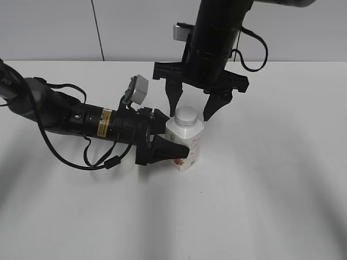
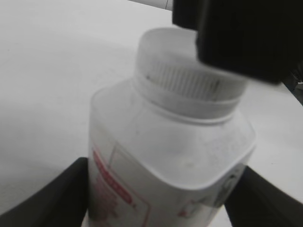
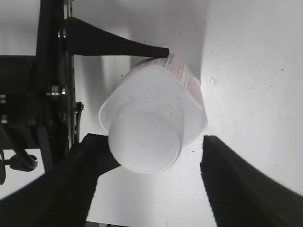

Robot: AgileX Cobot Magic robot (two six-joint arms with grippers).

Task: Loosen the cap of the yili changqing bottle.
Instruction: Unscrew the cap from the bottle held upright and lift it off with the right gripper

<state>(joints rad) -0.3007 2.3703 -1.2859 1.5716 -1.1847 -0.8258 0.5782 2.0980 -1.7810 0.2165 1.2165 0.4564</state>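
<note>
Your left gripper (image 1: 181, 145) comes in sideways from the left of the exterior view and pinches the body of the bottle (image 1: 187, 142), one finger (image 1: 172, 150) lying across the labelled front face and the other hidden behind the bottle. In the left wrist view the two dark fingers (image 2: 57, 198) sit at the lower left and lower right corners, pressed against opposite sides of the bottle (image 2: 165, 165), so it is clamped there.

Your right gripper (image 1: 191, 104) hangs from the top centre of the exterior view, pointing straight down, with its jaws spread wide. One finger (image 1: 173, 97) is to the left of the cap (image 1: 186, 115) and the other to its right, with their tips down at about the cap's height. In the right wrist view the ribbed fingers (image 3: 80, 184) fill the lower left and lower right of the frame; there is a clear gap between the right one and the cap (image 3: 144, 142), while the left one sits right at the cap's edge and you cannot tell whether it touches.

The bottle stands upright on the white table (image 1: 260, 189), a little above centre in the exterior view. Its white cap is on the neck, with the ridged rim visible in the left wrist view (image 2: 189, 80). The bottle is opaque, so you cannot tell what is inside.
</note>
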